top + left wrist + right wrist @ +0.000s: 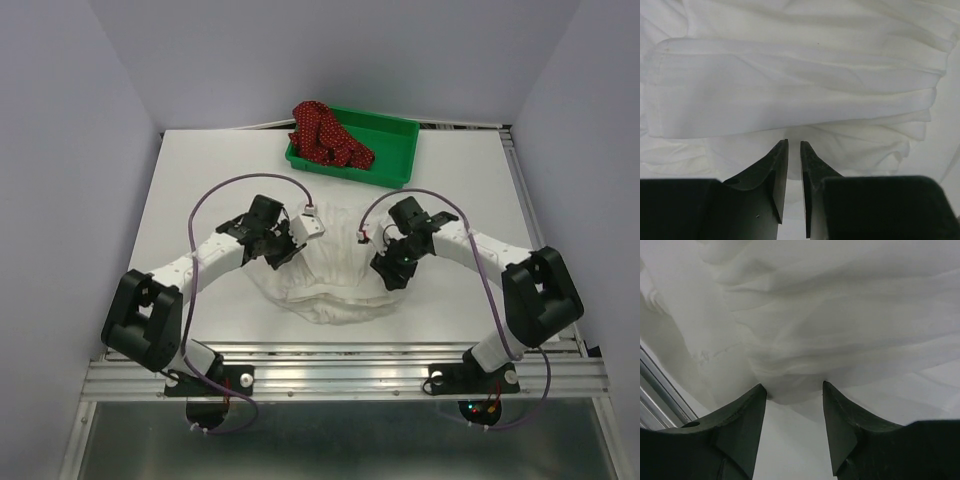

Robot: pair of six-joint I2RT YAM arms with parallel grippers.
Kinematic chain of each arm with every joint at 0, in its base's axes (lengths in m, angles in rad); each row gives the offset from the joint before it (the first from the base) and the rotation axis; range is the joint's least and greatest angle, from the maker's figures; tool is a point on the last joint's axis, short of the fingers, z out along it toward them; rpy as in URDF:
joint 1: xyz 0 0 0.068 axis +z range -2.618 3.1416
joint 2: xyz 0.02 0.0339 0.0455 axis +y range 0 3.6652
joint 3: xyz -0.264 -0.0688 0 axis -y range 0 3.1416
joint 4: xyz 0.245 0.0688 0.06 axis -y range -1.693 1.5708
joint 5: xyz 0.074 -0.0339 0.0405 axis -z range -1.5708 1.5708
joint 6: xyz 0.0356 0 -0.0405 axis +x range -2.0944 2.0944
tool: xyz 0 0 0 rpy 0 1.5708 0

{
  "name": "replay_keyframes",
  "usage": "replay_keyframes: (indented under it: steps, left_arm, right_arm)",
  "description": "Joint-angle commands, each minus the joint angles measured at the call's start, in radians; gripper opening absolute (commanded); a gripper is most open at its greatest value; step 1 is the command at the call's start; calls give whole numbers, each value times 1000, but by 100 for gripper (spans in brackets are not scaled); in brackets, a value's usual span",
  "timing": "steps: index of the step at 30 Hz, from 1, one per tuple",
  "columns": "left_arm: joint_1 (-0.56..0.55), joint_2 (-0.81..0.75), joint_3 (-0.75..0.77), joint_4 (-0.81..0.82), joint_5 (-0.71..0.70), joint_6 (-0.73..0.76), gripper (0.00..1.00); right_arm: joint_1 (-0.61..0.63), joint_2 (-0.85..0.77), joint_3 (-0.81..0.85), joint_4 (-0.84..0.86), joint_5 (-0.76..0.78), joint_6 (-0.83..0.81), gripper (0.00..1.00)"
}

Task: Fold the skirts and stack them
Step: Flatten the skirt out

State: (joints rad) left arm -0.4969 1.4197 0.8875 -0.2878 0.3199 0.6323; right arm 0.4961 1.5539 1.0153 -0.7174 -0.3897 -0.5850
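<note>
The white skirt [338, 285] lies bunched on the table between both arms. My left gripper [283, 250] sits at its left edge. In the left wrist view my gripper [794, 143] has its jaws almost together, with nothing between the tips and the white skirt [790, 85] beneath them. My right gripper [392, 270] is at the skirt's right edge. In the right wrist view this gripper [792, 386] is open, its jaws wide apart, and a hanging fold of the white skirt [840, 315] sits between the tips. The dark red dotted skirt [325, 135] lies crumpled in the green tray [398, 152].
The green tray stands at the back of the table, right of the middle. A metal rail [340, 365] runs along the near edge, and that rail [655, 385] also shows at the left of the right wrist view. Grey walls close in both sides.
</note>
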Motion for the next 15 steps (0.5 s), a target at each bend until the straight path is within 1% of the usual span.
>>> replay_keyframes:
  steps: [1, 2, 5, 6, 9, 10, 13, 15]
  left_arm:
    - [-5, 2, 1, -14, 44, 119, 27]
    - [-15, -1, -28, -25, 57, 144, 27]
    - [-70, -14, -94, -33, 36, 220, 26]
    - [-122, -27, -111, -18, 24, 228, 26]
    - [-196, -30, -147, -5, 10, 234, 26]
    - [-236, -25, -148, -1, 11, 230, 26]
    - [-270, 5, -111, 15, 25, 216, 26]
    - [-290, 25, -56, -7, 74, 201, 27]
  right_arm:
    - [10, 35, -52, 54, 101, 1, 54]
    - [10, 67, -58, 71, 164, -10, 53]
    - [10, 113, -60, 166, 247, -44, 52]
    - [10, 141, -52, 211, 280, -53, 52]
    - [-13, 179, 9, 280, 319, -93, 51]
    - [-22, 182, 25, 306, 321, -125, 51]
    - [-43, 169, 55, 427, 339, -189, 52]
    - [-57, 129, 68, 507, 319, -216, 54]
